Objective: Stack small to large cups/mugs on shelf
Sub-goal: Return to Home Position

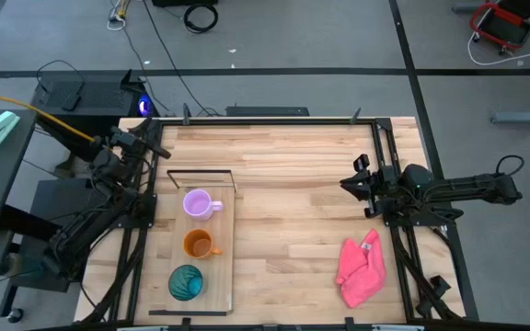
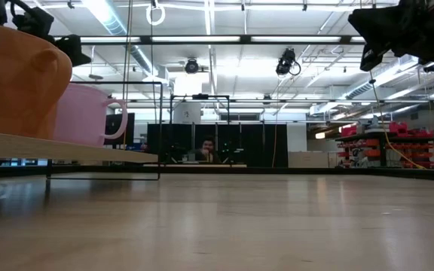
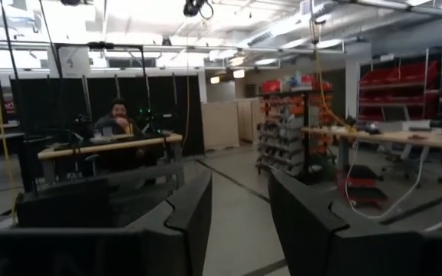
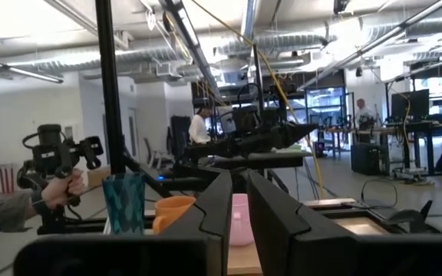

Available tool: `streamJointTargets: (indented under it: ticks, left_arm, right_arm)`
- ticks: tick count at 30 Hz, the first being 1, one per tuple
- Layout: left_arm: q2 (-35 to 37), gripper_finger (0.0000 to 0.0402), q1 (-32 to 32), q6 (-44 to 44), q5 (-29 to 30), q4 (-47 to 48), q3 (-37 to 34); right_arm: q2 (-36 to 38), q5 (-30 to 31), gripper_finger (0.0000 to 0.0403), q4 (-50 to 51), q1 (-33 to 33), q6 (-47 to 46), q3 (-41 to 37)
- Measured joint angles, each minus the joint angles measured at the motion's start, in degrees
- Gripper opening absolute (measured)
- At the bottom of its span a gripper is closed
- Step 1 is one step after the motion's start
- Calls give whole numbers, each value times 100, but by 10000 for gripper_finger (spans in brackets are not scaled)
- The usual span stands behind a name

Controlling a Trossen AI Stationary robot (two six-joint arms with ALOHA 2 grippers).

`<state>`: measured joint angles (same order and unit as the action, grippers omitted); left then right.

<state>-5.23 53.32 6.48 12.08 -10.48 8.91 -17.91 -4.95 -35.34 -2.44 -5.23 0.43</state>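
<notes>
Left gripper (image 1: 157,147) sits at the table's (image 1: 293,156) left edge, near the shelf's (image 1: 221,276) wire-frame end. Right gripper (image 1: 348,183) is at the right edge, well apart. Lilac mug (image 1: 198,204), orange mug (image 1: 198,244) and teal cup (image 1: 186,281) stand in a row on the shelf.

Low view: orange mug (image 2: 13,83) in front, lilac mug (image 2: 89,113) behind.

Left wrist: fingers (image 3: 190,218) narrowly parted, empty.

Right wrist: fingers (image 4: 275,222) nearly closed, empty, cups far ahead.

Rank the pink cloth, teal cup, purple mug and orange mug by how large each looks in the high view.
1. pink cloth, clearly largest.
2. teal cup.
3. purple mug, nearly matching the teal cup; that pair is too close to rank firmly.
4. orange mug, smallest.
</notes>
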Motion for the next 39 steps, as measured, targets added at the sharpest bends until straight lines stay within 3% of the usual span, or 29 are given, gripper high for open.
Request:
streamJointTargets:
  ticks: [5, 11, 17, 39]
  left_arm:
    - [0, 142, 0, 12, 96, 66, 0]
    - [0, 149, 83, 11, 768, 437, 0]
    - [-10, 142, 129, 16, 783, 956, 0]
    - [-153, 146, 127, -104, 784, 970, 0]
  right_arm:
    - [2, 0, 51, 1, 0, -25, 0]
    - [-4, -2, 51, 19, 0, -17, 0]
    - [-9, 49, 51, 381, -4, 118, 0]
    - [-11, 195, 51, 1050, -4, 201, 0]
